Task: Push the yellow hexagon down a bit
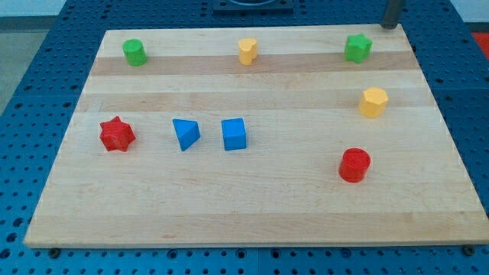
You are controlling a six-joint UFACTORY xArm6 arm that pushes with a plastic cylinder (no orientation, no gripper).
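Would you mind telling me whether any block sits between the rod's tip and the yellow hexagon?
No. My tip is at the view's top right, the yellow hexagon below it. The green star lies left of that line, not on it.

Wooden board (252,206), yellow hexagon (374,101) at the view's right, my tip (390,25) above it, red cylinder (354,165) below

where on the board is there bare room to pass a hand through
Widest bare strip: the view's bottom, below red star, blue blocks and red cylinder. Centre is also free. Tighter at the view's right: green star, yellow hexagon, my tip.
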